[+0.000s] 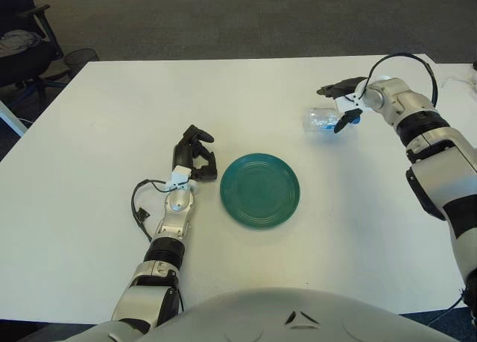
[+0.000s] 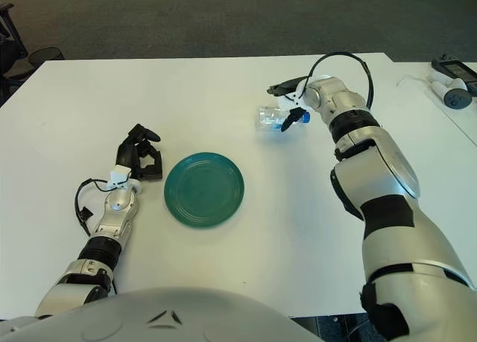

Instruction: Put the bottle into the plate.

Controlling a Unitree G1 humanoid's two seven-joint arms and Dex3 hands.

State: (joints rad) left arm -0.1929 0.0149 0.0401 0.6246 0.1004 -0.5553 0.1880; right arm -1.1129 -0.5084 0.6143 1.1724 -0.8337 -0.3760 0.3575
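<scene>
A clear plastic bottle [image 1: 320, 121] with a blue cap lies on its side on the white table [image 1: 97, 148], at the back right. My right hand [image 1: 340, 103] is at the bottle's cap end, open. Its dark fingers [image 1: 333, 86] spread beyond the bottle and its thumb points down beside the cap; I cannot tell whether it touches. A round green plate [image 1: 260, 190] sits in the middle, nearer to me and left of the bottle. My left hand [image 1: 195, 154] shows just left of the plate, curled and holding nothing.
A black cable loops beside my left wrist [image 1: 140, 208]. Small white and dark devices [image 2: 451, 89] lie on a neighbouring surface at the far right. An office chair [image 1: 22, 44] and a mesh bin [image 1: 80, 57] stand beyond the table's left corner.
</scene>
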